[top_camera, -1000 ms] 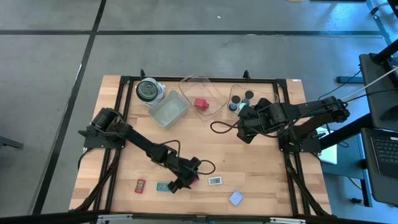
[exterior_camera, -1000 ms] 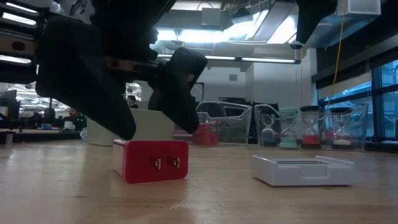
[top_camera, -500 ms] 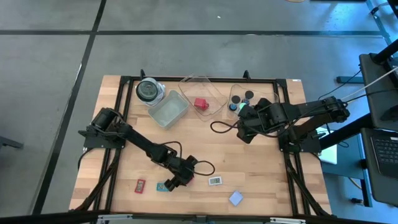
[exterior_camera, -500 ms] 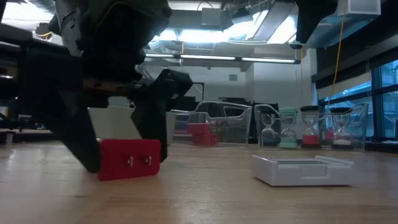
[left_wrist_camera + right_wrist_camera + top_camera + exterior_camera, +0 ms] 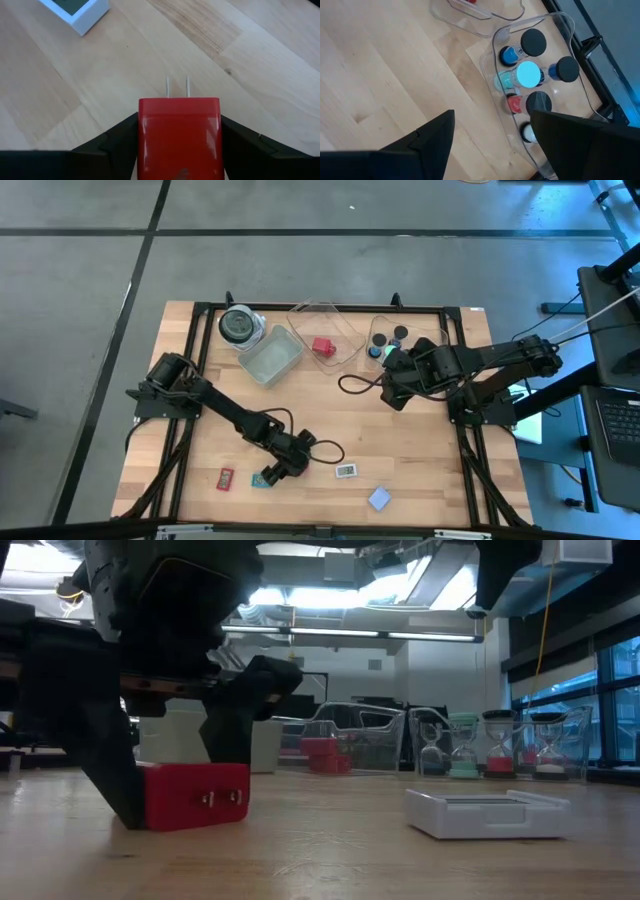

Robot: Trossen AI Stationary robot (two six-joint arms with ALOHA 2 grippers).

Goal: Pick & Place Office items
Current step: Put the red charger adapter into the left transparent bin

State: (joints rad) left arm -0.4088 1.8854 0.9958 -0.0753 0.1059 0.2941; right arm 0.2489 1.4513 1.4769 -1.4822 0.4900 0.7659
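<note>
A red plug block [image 5: 179, 137], its two metal prongs pointing away from the wrist, sits clamped between the two dark fingers of the left claw [image 5: 179, 150]. In the low view the same block [image 5: 195, 796] rests on the wooden tabletop [image 5: 330, 855] with a finger pressed against each side. From above, the left claw [image 5: 283, 469] lies near the front edge of the tabletop [image 5: 420, 450], its arm stretched out low and diagonal from its base at the left side, elbow joint about midway along.

Just beside the claw on the robot's left is a small teal rectangle [image 5: 262, 479], and farther that way a small red rectangle [image 5: 226, 478]. On the other side lies a white flat piece with a dark face [image 5: 345, 470], which shows large in the low view [image 5: 488, 812]; a pale-blue square [image 5: 379, 498] lies nearer the front edge.

At the back of the tabletop stand a round jar with a dark lid [image 5: 238, 326], a clear tray [image 5: 271, 357], and a second clear tray [image 5: 345, 335] holding another red block [image 5: 322, 346].

The right claw [image 5: 492, 137] hangs released, fingers spread wide, just beside a third clear tray [image 5: 560, 25] that holds short cylinders with black and teal tops [image 5: 528, 74]. Its arm is folded back toward its base at the right side [image 5: 470, 370].
</note>
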